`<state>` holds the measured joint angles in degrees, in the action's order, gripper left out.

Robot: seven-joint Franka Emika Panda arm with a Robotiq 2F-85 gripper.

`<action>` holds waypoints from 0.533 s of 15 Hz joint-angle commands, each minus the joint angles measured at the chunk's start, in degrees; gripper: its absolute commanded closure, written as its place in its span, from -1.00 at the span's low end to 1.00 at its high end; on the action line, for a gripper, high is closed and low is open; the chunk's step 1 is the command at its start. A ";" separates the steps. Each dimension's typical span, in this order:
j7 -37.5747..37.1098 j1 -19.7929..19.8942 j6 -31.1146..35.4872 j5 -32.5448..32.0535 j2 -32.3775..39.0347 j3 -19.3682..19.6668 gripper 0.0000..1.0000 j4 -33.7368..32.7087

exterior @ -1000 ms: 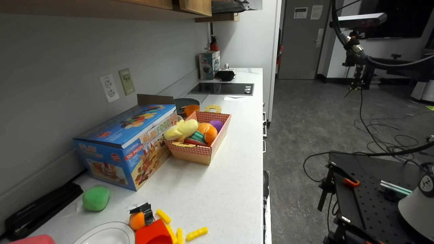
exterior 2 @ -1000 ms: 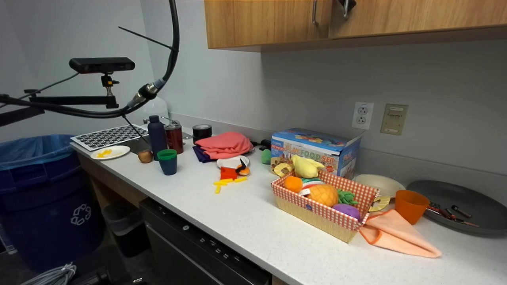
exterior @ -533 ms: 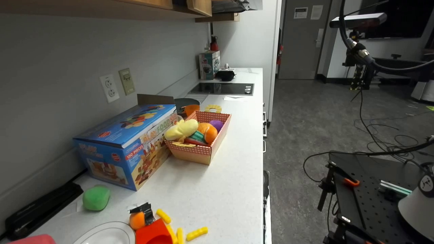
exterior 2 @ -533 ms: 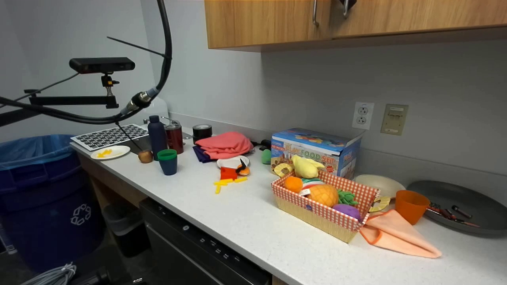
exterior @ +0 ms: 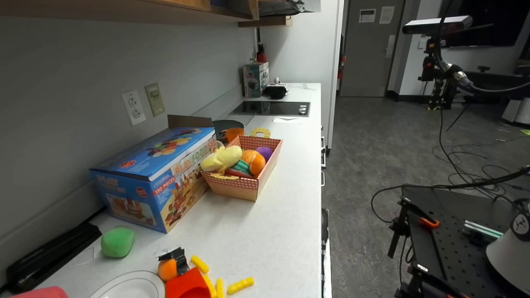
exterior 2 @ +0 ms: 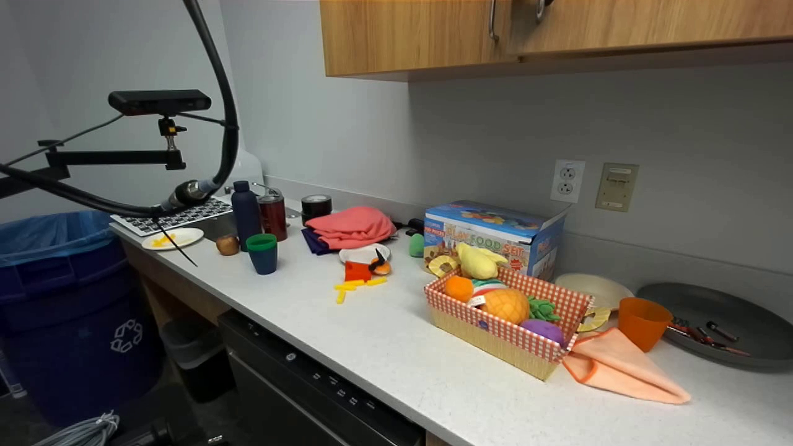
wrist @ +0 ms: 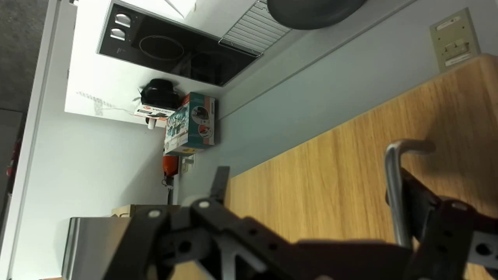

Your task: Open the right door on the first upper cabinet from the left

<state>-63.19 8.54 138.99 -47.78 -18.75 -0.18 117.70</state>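
The right door (exterior 2: 619, 28) is a light-brown wooden panel with a curved metal handle (exterior 2: 541, 11). It also shows in the wrist view (wrist: 327, 167). The first upper cabinet (exterior 2: 415, 37) is of the same wood. In an exterior view the door (exterior: 254, 9) stands partly open, with a dark gap beside the cabinet (exterior: 124, 12). My gripper (wrist: 307, 181) is open. One finger sits behind the handle bar (wrist: 395, 190) and the other is spread wide across the door face. Only a dark fingertip of the gripper (exterior 2: 549, 2) shows in an exterior view.
Below the cabinet a white countertop (exterior 2: 347, 322) holds a play-food box (exterior 2: 489, 229), a checkered basket (exterior 2: 483, 337) and a dark plate (exterior 2: 731, 328). A hanging arm cable (exterior 2: 226, 118) and a mounted camera (exterior 2: 160, 102) are at the side. A cooktop (wrist: 171, 46) lies farther along.
The right door has swung farther outward and its gap to the cabinet is wider. The arm cable has moved away from the cabinet and lower.
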 commanded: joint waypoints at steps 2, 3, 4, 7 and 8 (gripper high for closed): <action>8.85 -0.04 -1.33 11.22 -4.15 5.43 -1.00 4.79; 11.75 -2.06 1.36 16.16 -4.45 7.91 -1.00 5.25; 15.66 -3.34 3.03 21.52 -4.73 9.66 -1.00 5.44; 25.24 -5.81 2.75 36.63 -5.84 13.12 -1.00 6.33; 28.25 -6.03 1.47 41.54 -6.09 13.69 -1.00 6.35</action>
<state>-43.12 4.06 142.37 -17.40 -22.78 9.88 121.66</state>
